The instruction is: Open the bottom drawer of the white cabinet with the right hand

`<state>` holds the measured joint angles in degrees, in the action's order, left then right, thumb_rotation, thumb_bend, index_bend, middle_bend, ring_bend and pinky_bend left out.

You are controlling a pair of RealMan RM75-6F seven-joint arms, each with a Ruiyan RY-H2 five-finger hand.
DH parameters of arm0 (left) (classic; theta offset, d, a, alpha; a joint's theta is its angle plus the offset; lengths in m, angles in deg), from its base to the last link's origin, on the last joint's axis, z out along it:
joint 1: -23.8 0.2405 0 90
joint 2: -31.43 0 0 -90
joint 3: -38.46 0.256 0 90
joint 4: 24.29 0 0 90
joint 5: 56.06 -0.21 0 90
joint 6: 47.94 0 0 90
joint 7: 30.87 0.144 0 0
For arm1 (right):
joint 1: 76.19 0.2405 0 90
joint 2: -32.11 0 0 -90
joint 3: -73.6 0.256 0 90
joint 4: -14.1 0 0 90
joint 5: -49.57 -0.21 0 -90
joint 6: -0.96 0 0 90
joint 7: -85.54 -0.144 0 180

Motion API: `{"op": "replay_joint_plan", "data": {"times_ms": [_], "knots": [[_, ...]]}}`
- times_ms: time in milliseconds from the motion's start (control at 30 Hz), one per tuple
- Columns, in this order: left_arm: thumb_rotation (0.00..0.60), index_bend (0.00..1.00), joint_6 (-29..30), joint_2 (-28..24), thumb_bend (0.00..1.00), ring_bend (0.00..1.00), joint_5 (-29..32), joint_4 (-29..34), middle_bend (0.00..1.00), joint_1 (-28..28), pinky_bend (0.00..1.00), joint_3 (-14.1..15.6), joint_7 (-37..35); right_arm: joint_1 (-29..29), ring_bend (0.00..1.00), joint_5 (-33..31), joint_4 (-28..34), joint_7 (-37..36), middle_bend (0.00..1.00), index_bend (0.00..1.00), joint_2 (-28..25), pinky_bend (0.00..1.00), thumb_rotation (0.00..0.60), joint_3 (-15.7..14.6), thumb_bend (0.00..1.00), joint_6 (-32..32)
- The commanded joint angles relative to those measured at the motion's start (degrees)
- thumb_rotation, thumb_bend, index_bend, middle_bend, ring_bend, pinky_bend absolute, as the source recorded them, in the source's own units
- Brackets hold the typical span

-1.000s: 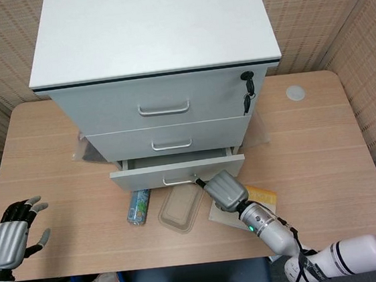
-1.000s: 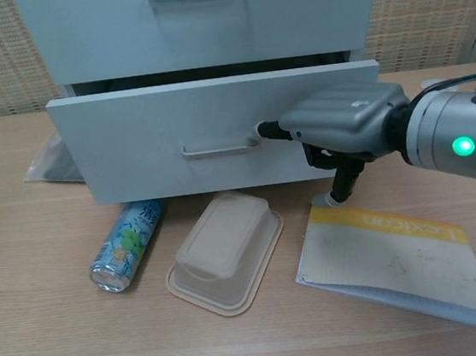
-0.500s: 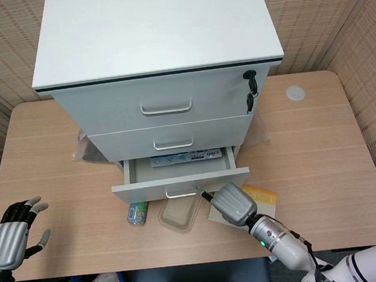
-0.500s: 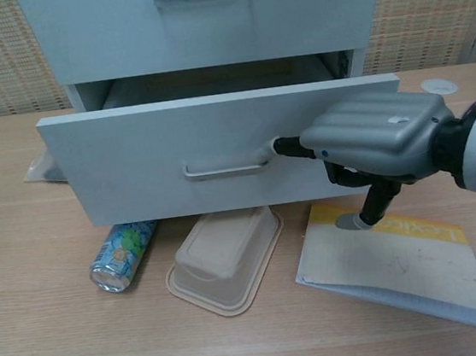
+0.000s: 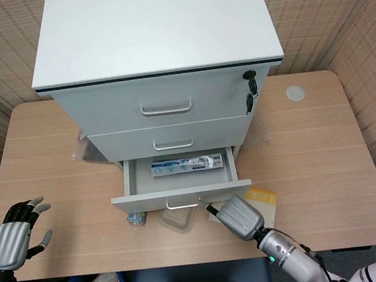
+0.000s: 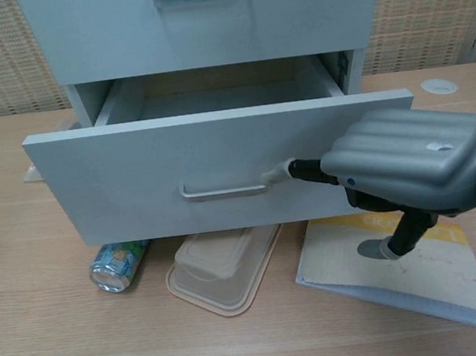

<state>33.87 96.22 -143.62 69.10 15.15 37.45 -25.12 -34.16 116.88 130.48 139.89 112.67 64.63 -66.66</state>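
**On the counter: bottom drawer out, my right robot hand at its handle**

Across the counter (image 5: 309, 142), the white cabinet (image 5: 153, 30) stands at the back, with a key in the lock at the right end of its top drawer front. Its bottom drawer (image 5: 178, 176) is pulled well out over the counter, and the head view shows a long flat box (image 5: 186, 165) lying inside along the back wall. The drawer's front panel hangs over a tan plastic tray (image 6: 223, 270) and a drink can (image 6: 117, 266) lying on its side, both partly hidden beneath it.

My right robot hand (image 6: 409, 171) is at the right end of the drawer handle (image 6: 224, 190); one pale grey fingertip (image 6: 301, 169) reaches to the handle's end, hooked on it as far as I can tell, while the rest of the fingers are folded under the silver back of the hand. Below it, a yellow-edged booklet (image 6: 405, 283) lies flat on the counter.

My left robot hand (image 5: 13, 237) hovers near the counter's near left corner, well apart from everything, fingers spread and holding nothing.
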Motion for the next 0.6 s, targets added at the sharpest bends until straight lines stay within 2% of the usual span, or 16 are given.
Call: {"op": "replay_joint_plan", "data": {"times_ms": [33, 433, 600], "knots": [[0.600, 0.26, 0.0, 0.0, 0.33, 0.16, -0.1, 0.0, 0.19, 0.0, 0.15, 0.0, 0.0, -0.8, 0.97, 1.0, 0.6, 0.5, 0.93, 0.11, -0.2, 0.85, 0.600, -0.8, 0.22, -0.1], [0.600, 0.26, -0.1, 0.1, 0.33, 0.16, -0.6, 0.1, 0.19, -0.2, 0.15, 0.1, 0.1, -4.5, 0.97, 6.9, 1.8, 1.2, 0.93, 0.11, -1.2, 0.85, 0.600, -3.6, 0.22, -0.5], [0.600, 0.26, -0.1, 0.0, 0.33, 0.16, -0.6, 0.3, 0.19, -0.3, 0.15, 0.1, 0.3, -5.8, 0.97, 10.8, 1.8, -0.8, 0.93, 0.11, -1.9, 0.85, 0.600, -2.7, 0.22, -1.9]]}}
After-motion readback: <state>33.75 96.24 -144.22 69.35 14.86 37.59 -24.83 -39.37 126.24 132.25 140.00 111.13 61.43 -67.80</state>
